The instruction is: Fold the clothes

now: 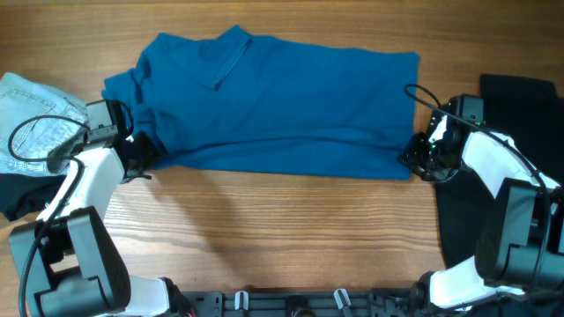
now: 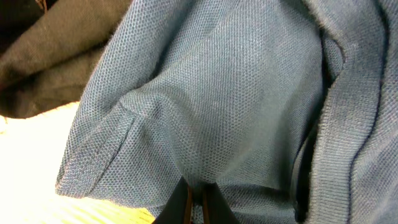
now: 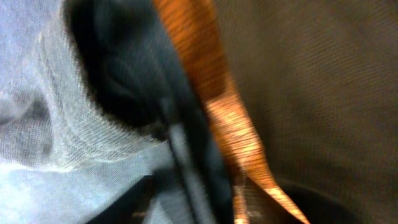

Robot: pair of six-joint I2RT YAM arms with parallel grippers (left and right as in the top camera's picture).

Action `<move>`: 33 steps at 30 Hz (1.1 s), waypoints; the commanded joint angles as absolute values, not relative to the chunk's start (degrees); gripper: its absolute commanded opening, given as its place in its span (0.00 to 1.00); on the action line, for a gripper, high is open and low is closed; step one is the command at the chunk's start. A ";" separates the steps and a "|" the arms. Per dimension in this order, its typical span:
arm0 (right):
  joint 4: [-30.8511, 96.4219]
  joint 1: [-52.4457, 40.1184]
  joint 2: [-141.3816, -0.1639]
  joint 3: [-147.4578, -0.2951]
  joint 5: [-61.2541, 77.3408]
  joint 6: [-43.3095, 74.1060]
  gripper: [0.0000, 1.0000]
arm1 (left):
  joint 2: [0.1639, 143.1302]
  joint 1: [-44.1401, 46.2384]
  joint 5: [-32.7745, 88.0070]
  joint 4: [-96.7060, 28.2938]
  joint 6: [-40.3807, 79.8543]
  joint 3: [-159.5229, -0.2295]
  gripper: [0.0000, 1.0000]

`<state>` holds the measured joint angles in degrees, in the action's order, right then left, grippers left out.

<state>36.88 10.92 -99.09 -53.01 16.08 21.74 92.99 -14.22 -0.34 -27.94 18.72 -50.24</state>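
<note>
The blue shirt [image 1: 282, 97] lies spread across the wooden table [image 1: 291, 238]. The left gripper [image 1: 139, 151] is closed tight on the shirt's lower left corner and pinches the fabric. The right gripper [image 1: 418, 157] is closing on the lower right corner, though its wrist view is blurred.

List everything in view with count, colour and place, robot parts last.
blue polo shirt: one, blue, spread across the table's middle
jeans: one, light denim, left edge
black garment: one, black, right edge
dark cloth: one, black, left edge below the jeans
table: one, brown wood, under everything
left gripper: one, black, shut on the shirt's left end
right gripper: one, black, at the shirt's near right corner, grip unclear
</note>
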 commanded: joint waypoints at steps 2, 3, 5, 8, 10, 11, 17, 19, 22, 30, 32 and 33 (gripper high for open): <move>40.95 10.85 -101.03 -52.77 18.00 19.57 0.06 | 91.92 -14.66 -0.95 -31.44 18.37 -50.70 0.04; 43.75 10.96 -100.71 -53.04 15.59 19.86 0.04 | 91.85 -14.66 -1.17 -32.40 18.39 -50.70 0.04; 53.10 11.25 -98.30 -55.09 8.82 21.15 0.04 | 91.02 -15.05 -1.19 -36.64 18.39 -50.72 0.04; 59.16 11.22 -95.35 -57.34 7.20 19.97 0.10 | 88.14 -17.19 -3.57 -43.11 18.39 -50.78 0.06; 59.55 11.22 -94.89 -57.52 7.01 19.44 0.31 | 85.01 -18.28 -3.40 -45.56 18.39 -51.18 0.17; 59.16 11.22 -94.89 -58.04 7.01 18.83 0.53 | 83.64 -18.15 -2.55 -46.26 18.39 -51.72 0.43; 65.69 11.22 -94.85 -71.59 7.68 17.67 0.61 | 78.63 -18.11 5.87 -52.10 18.02 -62.35 0.59; 66.08 11.22 -94.80 -77.38 13.47 13.91 0.61 | 78.65 -17.39 13.28 -51.68 15.11 -67.16 0.58; 64.49 11.22 -94.70 -82.32 21.74 13.54 0.61 | 78.76 -11.14 14.11 -47.44 12.56 -69.87 0.55; 65.21 11.20 -94.72 -82.39 23.77 13.63 0.64 | 91.92 -8.16 5.43 -59.11 12.38 -65.39 0.24; 65.21 11.22 -94.72 -82.37 23.07 13.63 0.65 | 97.84 -7.75 8.54 -57.87 12.16 -64.82 0.30; 65.21 11.20 -94.72 -82.37 22.35 13.63 0.65 | 100.22 -7.46 8.54 -57.49 12.16 -64.82 0.29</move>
<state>65.17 10.98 -95.61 -81.38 22.31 14.63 94.37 -7.88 6.37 -58.50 12.73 -65.67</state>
